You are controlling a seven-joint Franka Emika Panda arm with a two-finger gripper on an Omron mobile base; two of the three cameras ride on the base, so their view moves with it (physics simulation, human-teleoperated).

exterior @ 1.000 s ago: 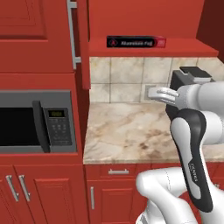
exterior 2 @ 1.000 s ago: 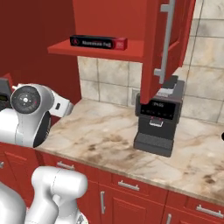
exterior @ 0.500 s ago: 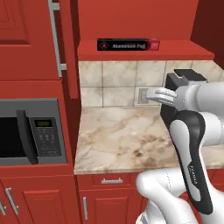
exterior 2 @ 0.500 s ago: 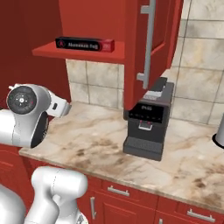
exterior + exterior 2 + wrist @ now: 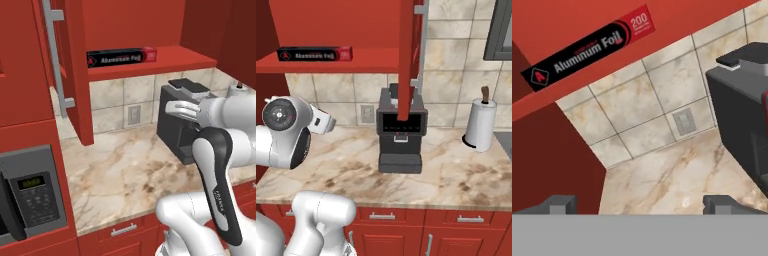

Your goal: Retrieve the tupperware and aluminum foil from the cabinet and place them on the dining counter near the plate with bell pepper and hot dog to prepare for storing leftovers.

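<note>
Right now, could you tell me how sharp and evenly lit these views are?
Left base view: flat light, foil box lettering soft. Right base view: cabinet door edge cuts across the coffee machine. Hand view: lettering crisp, picture rolled.

- A home kitchen, rendered: a black coffee machine stands on a beige-marble worktop against a tiled backsplash.
- Above the machine, a red wall cabinet hangs open, its door fitted with a long silver bar handle.
- Right of the machine, a paper-towel roll; left of it, a wall socket.
- Further left, a built-in microwave; below the machine, red drawers.
</note>
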